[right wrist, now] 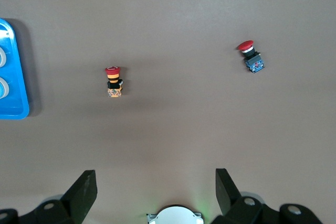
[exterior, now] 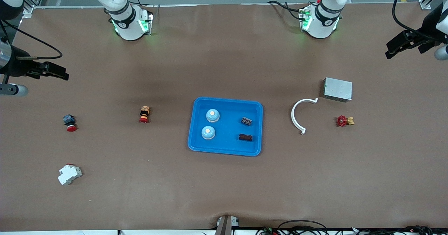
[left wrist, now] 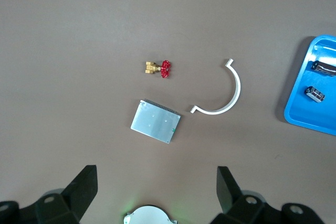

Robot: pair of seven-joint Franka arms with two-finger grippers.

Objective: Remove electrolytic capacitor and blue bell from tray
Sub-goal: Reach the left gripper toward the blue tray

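Observation:
A blue tray [exterior: 227, 139] lies mid-table. In it sit two pale blue bells [exterior: 212, 115] [exterior: 208, 132] toward the right arm's end and two dark capacitors [exterior: 246, 121] [exterior: 245, 137] toward the left arm's end. My left gripper [exterior: 389, 51] hangs open and empty over the left arm's end of the table. Its wrist view shows wide-apart jaws [left wrist: 156, 182], the tray's edge [left wrist: 302, 113] and both capacitors [left wrist: 315, 94] [left wrist: 323, 66]. My right gripper [exterior: 65, 75] hangs open and empty over the right arm's end, jaws wide [right wrist: 156, 182], with the tray's corner [right wrist: 14, 109] in sight.
Toward the left arm's end lie a silver box [exterior: 337, 89], a white curved clip [exterior: 296, 118] and a red-handled brass valve [exterior: 344, 121]. Toward the right arm's end stand two red push buttons [exterior: 144, 114] [exterior: 70, 122] and a white breaker [exterior: 69, 174].

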